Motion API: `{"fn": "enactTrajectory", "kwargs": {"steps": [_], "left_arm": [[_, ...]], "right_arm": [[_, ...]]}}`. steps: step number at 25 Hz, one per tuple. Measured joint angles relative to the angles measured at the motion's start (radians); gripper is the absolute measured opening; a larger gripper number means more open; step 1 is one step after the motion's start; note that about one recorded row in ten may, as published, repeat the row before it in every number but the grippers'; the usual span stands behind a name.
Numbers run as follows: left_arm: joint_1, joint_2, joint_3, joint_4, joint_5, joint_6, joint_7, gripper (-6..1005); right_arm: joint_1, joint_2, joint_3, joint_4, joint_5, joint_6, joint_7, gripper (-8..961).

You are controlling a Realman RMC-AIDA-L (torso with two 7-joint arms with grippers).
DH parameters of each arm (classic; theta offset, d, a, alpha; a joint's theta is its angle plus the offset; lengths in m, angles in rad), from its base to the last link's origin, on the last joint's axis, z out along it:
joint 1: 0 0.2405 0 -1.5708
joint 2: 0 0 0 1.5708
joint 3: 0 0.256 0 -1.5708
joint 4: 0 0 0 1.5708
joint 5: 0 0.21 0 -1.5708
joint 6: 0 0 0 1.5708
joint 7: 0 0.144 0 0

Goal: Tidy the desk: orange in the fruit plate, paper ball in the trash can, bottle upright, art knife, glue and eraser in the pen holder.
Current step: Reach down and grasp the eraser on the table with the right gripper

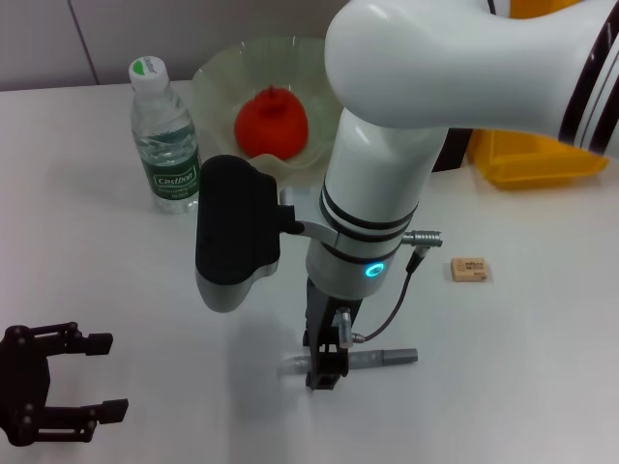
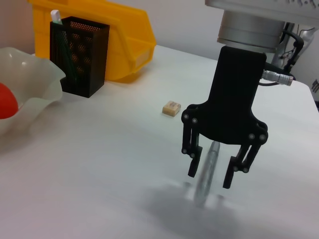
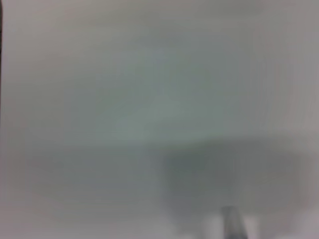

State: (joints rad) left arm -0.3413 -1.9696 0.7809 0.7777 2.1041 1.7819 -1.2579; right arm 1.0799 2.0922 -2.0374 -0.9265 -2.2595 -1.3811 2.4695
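A grey art knife (image 1: 372, 359) (image 2: 207, 169) lies flat on the white desk near the front. My right gripper (image 1: 324, 365) (image 2: 211, 178) hangs straight down over it, open, one finger on each side of the knife. The left gripper (image 1: 108, 377) rests open and empty at the front left corner. An orange (image 1: 272, 124) sits in the pale wavy fruit plate (image 1: 218, 72) (image 2: 45, 79). The bottle (image 1: 164, 135) stands upright beside the plate. A tan eraser (image 1: 469, 269) (image 2: 171, 107) lies on the desk. The black mesh pen holder (image 2: 77, 55) stands by the plate. Paper ball, trash can and glue are out of view.
A yellow bin (image 1: 542, 159) (image 2: 119, 40) sits at the back right, right behind the pen holder. A white-tipped thing (image 2: 56, 16) sticks up from the holder. My right forearm (image 1: 372, 213) hides the desk between plate and knife.
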Motion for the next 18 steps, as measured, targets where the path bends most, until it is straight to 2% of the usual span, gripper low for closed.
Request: {"fn": "enactTrajectory", "kwargs": {"steps": [4,9,11,12,13,14,16,18], "left_arm": [[0.000,0.000,0.000,0.000,-0.001,0.001,0.000,817],[-0.001,0.000,0.000,0.000,-0.004,0.007,0.001,817],[-0.003,-0.001,0.000,0.000,-0.005,0.008,0.008,817],[-0.003,-0.001,0.000,0.000,-0.005,0.008,0.008,817],[-0.004,-0.002,0.000,0.000,-0.005,0.008,0.009,817],[-0.005,-0.003,0.000,0.000,-0.006,0.008,0.011,817],[-0.006,-0.004,0.000,0.000,-0.006,0.008,0.011,817],[-0.007,-0.004,0.000,0.000,-0.006,0.008,0.011,817]], "right_arm": [[-0.001,-0.002,0.010,-0.010,-0.010,-0.022,0.018,441],[-0.028,-0.005,0.113,-0.064,-0.110,-0.100,0.062,628],[-0.050,-0.005,0.197,-0.106,-0.184,-0.170,0.088,661],[-0.050,-0.005,0.197,-0.106,-0.184,-0.170,0.088,678],[-0.059,-0.007,0.252,-0.117,-0.217,-0.213,0.098,694],[-0.059,-0.007,0.252,-0.117,-0.217,-0.213,0.098,694],[-0.071,-0.008,0.354,-0.121,-0.273,-0.281,0.112,694],[-0.075,-0.009,0.379,-0.121,-0.289,-0.296,0.115,694]]}}
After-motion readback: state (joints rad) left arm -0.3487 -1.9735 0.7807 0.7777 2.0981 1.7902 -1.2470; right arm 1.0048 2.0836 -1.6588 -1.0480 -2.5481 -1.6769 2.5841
